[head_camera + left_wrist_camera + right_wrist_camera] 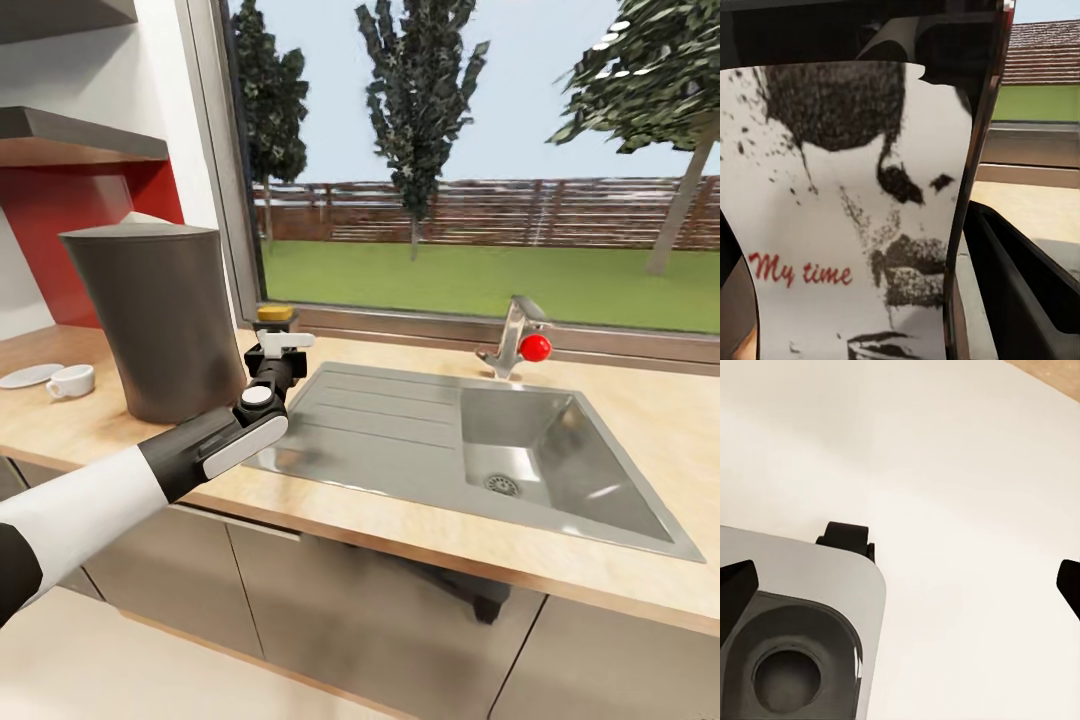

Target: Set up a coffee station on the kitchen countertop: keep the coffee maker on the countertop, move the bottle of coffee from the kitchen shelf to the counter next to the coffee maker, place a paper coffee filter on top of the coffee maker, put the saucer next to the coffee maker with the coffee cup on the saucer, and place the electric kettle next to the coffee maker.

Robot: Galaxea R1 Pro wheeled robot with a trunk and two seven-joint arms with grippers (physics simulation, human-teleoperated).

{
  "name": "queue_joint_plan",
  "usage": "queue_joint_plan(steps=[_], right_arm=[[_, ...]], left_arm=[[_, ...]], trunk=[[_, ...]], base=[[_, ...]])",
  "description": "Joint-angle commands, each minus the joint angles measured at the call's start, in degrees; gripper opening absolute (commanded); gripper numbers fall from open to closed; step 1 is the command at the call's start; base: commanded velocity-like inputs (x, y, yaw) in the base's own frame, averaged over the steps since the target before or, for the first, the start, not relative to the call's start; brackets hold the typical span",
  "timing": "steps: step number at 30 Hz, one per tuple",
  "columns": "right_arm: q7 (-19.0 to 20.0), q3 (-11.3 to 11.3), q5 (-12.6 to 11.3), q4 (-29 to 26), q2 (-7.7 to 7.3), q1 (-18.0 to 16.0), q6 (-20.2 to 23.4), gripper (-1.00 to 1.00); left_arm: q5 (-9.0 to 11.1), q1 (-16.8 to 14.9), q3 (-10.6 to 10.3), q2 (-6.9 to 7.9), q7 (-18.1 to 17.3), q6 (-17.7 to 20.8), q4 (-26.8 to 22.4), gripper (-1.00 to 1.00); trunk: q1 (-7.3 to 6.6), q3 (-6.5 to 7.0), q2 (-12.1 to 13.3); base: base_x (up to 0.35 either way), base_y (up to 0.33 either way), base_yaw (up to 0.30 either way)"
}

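Kitchen countertop: left gripper hides bottle of coffee below lid.

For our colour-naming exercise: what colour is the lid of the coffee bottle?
Yellow; the bottle of coffee shows its lid best in the head view.

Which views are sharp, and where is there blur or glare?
Head view: evenly daylit and sharp, soft sheen on the sink. Left wrist view: the bottle label is very close and blurry. Right wrist view: pale, washed-out floor, few details.
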Motion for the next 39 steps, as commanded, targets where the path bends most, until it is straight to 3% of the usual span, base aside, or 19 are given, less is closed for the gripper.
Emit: queue_joint_plan(steps=[1, 16, 39], right_arm=[[0.0, 0.2, 0.1, 0.0, -0.01, 0.0, -0.2, 1.00], [0.0, 0.2, 0.1, 0.0, -0.03, 0.0, -0.1, 1.00], [0.0, 0.3, 0.1, 0.0, -0.02, 0.0, -0.2, 1.00]], left_arm=[[0.0, -0.1, -0.2, 0.05, 0.3, 0.3, -0.1, -1.00], [0.0, -0.1, -0.2, 0.05, 0.4, 0.3, -0.2, -1.00], [0.0, -0.1, -0.2, 0.05, 0.4, 0.4, -0.2, -1.00]], trunk=[[0.00, -0.06, 0.0], [2.20, -1.86, -4.1], [2.20, -1.86, -4.1]], base=[[0.000, 0.000, 0.000], [0.000, 0.000, 0.000], [0.062, 0.000, 0.000]])
